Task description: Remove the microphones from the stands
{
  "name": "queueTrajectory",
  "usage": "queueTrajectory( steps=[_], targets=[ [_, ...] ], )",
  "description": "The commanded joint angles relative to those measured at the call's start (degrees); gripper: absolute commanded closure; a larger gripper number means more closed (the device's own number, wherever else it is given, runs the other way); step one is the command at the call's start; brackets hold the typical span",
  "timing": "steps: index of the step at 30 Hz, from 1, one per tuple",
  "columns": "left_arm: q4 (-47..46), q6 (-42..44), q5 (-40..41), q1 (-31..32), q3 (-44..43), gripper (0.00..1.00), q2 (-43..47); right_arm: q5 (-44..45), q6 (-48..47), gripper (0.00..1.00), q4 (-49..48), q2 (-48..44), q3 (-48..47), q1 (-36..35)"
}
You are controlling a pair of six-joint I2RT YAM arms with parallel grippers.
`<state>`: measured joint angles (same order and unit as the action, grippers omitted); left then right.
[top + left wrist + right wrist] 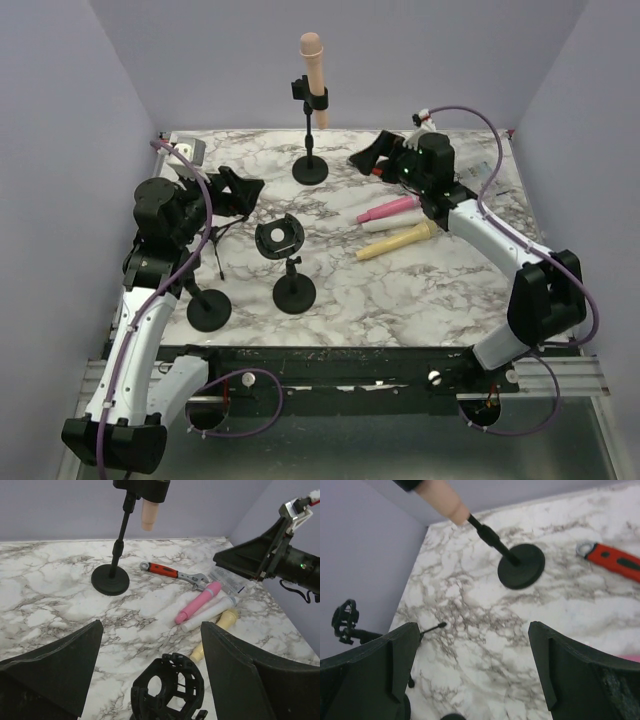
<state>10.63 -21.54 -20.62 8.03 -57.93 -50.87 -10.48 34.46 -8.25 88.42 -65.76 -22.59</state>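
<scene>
A peach microphone (312,62) stands upright in the clip of a black stand (310,170) at the back middle of the marble table. The left wrist view shows its lower end (149,515) and the stand's round base (110,579). The right wrist view shows its lower end above the base (521,566). My left gripper (245,190) is open at the left, well short of the stand, with nothing between its fingers (151,630). To the right of the stand hangs my right gripper (368,158), wide open and empty (473,630), pointing toward it.
An empty shock-mount stand (280,237) sits at centre, just ahead of the left gripper. Another round-base stand (208,308) and a small tripod (215,240) are near the left arm. Pink (388,209), white (210,613) and yellow (395,241) microphones lie right of centre beside a red wrench (165,570).
</scene>
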Motion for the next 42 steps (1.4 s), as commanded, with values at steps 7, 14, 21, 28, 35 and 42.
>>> queueTrajectory(
  steps=[7,14,21,28,35,42],
  targets=[
    [0.59,0.59,2.46,5.66,0.04,0.18,3.5,6.95,-6.49,0.0,-3.24,14.08,-23.95,-2.49],
    [3.03,2.5,6.05,8.51,-1.08,0.18,3.89,8.01,-12.0,0.0,-5.44,22.19,-37.44,-4.49],
    [4.26,3.6,8.15,9.57,-1.65,0.18,3.15,7.24,-14.9,0.0,-2.46,33.6,-55.86,-5.06],
    [5.11,4.48,10.11,9.59,-1.92,0.18,1.77,8.14,-18.44,0.0,-2.65,41.89,-67.09,-7.24],
    [5.78,5.08,11.98,9.55,-2.09,0.18,0.71,27.79,-35.27,0.05,-8.57,45.19,-68.14,-13.38],
    [5.73,5.19,12.67,9.55,-1.92,0.18,-0.12,38.04,-41.16,0.19,-10.38,50.22,-72.66,-14.94]
  ],
)
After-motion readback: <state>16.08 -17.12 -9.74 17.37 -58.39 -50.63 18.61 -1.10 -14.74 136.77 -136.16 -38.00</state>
